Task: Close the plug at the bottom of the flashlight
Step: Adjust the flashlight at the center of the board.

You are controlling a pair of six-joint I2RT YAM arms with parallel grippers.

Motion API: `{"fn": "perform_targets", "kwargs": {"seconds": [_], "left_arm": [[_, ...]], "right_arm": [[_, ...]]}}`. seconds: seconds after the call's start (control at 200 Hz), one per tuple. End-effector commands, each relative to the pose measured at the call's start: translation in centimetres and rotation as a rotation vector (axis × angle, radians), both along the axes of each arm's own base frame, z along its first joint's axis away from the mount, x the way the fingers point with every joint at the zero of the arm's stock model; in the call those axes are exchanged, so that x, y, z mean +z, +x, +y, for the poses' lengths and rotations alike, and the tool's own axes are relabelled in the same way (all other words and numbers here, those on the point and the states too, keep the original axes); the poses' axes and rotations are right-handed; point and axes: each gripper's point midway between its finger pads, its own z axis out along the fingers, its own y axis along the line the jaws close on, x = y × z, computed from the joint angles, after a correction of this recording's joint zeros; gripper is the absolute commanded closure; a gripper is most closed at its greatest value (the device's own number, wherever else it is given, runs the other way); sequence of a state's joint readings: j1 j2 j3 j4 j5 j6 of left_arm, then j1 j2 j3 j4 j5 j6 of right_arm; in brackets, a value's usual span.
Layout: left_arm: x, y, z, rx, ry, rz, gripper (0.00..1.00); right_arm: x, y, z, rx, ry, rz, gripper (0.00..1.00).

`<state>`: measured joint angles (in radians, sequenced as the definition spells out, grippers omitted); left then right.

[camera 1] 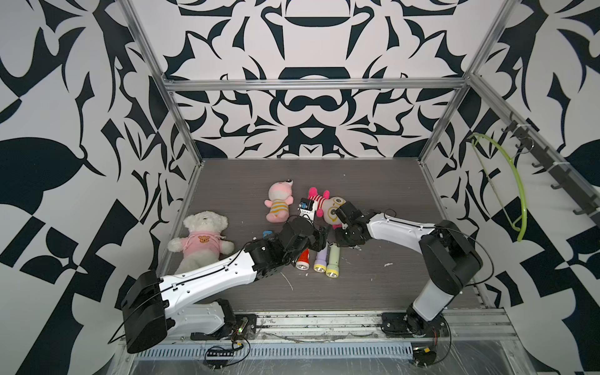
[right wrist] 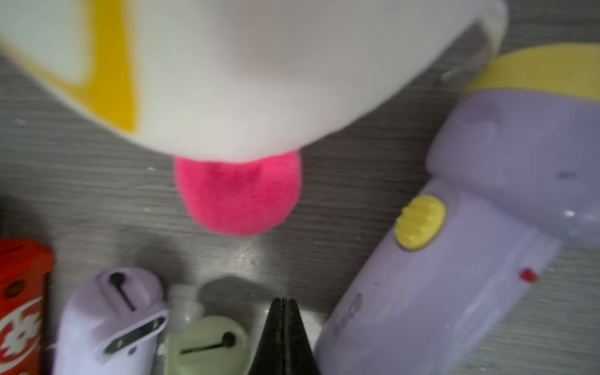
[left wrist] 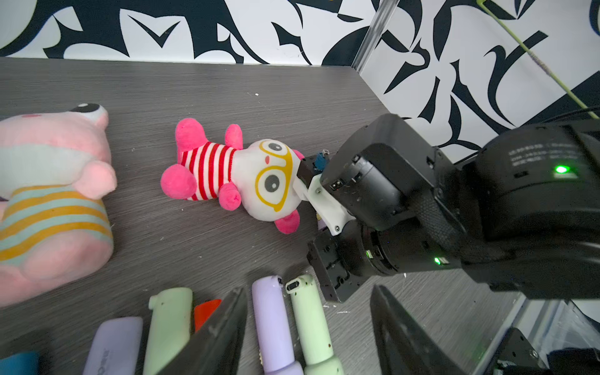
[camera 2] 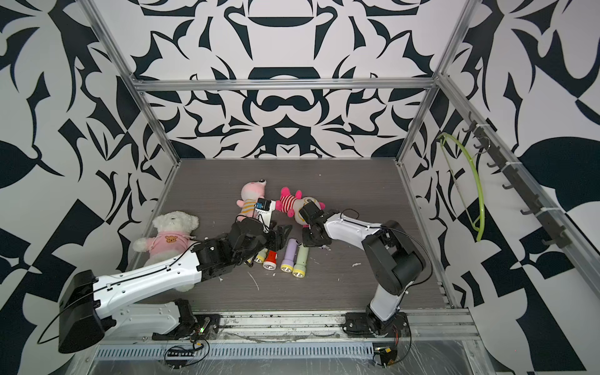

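Several flashlights lie side by side on the dark tabletop, lenses toward the front edge: red (camera 1: 303,258), purple (camera 1: 320,259) and green (camera 1: 333,264). In the left wrist view, the green flashlight (left wrist: 310,324) shows an uncovered port at its bottom end, beside the purple flashlight (left wrist: 271,324). My left gripper (left wrist: 308,290) is open, its fingers straddling these two and touching neither. My right gripper (right wrist: 284,311) is shut on nothing, with its tips at the table just beside the green flashlight's round bottom end (right wrist: 207,344). In both top views, the grippers (camera 1: 323,233) (camera 1: 336,242) meet at the row's far end.
A striped pink-and-white plush (camera 1: 328,204) lies just behind the right gripper, and another purple flashlight (right wrist: 454,259) lies beside it. A pink plush (camera 1: 279,203) and a white teddy (camera 1: 199,238) sit further left. More flashlights (left wrist: 168,324) lie under the left wrist. Frame posts and patterned walls enclose the table.
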<state>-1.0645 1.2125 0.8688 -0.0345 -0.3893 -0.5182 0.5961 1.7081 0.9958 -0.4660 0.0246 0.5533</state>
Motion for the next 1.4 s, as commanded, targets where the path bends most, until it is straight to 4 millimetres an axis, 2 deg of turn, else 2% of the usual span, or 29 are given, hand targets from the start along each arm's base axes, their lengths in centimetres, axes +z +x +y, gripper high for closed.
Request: {"fn": "perform_targets", "kwargs": {"seconds": [0.0, 0.165, 0.18, 0.275, 0.41, 0.52, 0.54, 0.615, 0.685, 0.74, 0.845, 0.91, 0.97, 1.03, 1.125, 1.16, 1.265, 1.395], "left_arm": [[-0.6, 0.4, 0.0, -0.003, 0.024, -0.007, 0.35], [-0.8, 0.8, -0.8, -0.017, 0.028, -0.001, 0.35], [-2.0, 1.0, -1.2, -0.02, 0.054, 0.016, 0.35], [-2.5, 1.4, -2.3, -0.047, 0.055, 0.027, 0.35], [-2.7, 2.3, -4.2, -0.097, 0.062, 0.04, 0.35], [-2.2, 3.6, -6.6, -0.167, 0.064, 0.039, 0.34], [-1.9, 3.9, -7.0, -0.181, 0.061, 0.035, 0.34], [-1.0, 5.1, -9.1, -0.25, 0.048, 0.013, 0.33], [0.0, 5.9, -11.7, -0.384, 0.023, -0.01, 0.32], [0.6, 5.5, -14.2, -0.55, 0.012, -0.036, 0.32], [-1.2, 4.9, -17.5, -0.782, 0.098, 0.013, 0.31], [-3.2, 4.5, -18.4, -0.879, 0.166, 0.076, 0.31], [-4.1, 4.3, -19.0, -0.935, 0.186, 0.102, 0.31], [-5.0, 4.6, -19.4, -0.953, 0.196, 0.11, 0.31], [-5.9, 5.4, -20.0, -0.953, 0.214, 0.104, 0.31], [-6.4, 5.7, -20.3, -0.949, 0.22, 0.108, 0.31], [-7.6, 6.8, -21.3, -0.921, 0.221, 0.13, 0.31], [-8.9, 8.6, -22.4, -0.846, 0.22, 0.154, 0.33]], "right_arm": [[1.1, 1.4, -2.7, -0.089, -0.044, -0.063, 0.98], [2.0, 1.4, -7.6, -0.208, -0.042, -0.089, 0.98], [2.2, 1.4, -8.1, -0.222, -0.035, -0.09, 0.98], [3.0, 1.6, -11.4, -0.308, -0.009, -0.104, 0.97], [5.0, 1.9, -14.0, -0.372, 0.007, -0.148, 0.95], [6.5, 1.4, -14.3, -0.393, 0.028, -0.186, 0.95], [6.7, 1.1, -13.8, -0.383, 0.064, -0.18, 0.95], [7.0, 0.4, -13.5, -0.393, 0.094, -0.178, 0.95], [6.9, -0.4, -13.6, -0.414, 0.114, -0.18, 0.96], [7.0, -0.9, -13.9, -0.433, 0.127, -0.195, 0.97], [7.5, -2.0, -15.2, -0.477, 0.126, -0.215, 0.93], [7.8, -2.6, -16.4, -0.512, 0.125, -0.224, 0.82], [7.8, -3.2, -17.7, -0.553, 0.136, -0.22, 0.68], [7.5, -3.7, -18.3, -0.584, 0.193, -0.2, 0.64], [6.8, -4.3, -18.2, -0.598, 0.28, -0.154, 0.67], [6.4, -4.4, -18.1, -0.599, 0.288, -0.139, 0.72], [5.6, -4.6, -17.2, -0.591, 0.338, -0.106, 1.0], [4.9, -4.7, -16.1, -0.582, 0.399, -0.064, 1.0]]}}
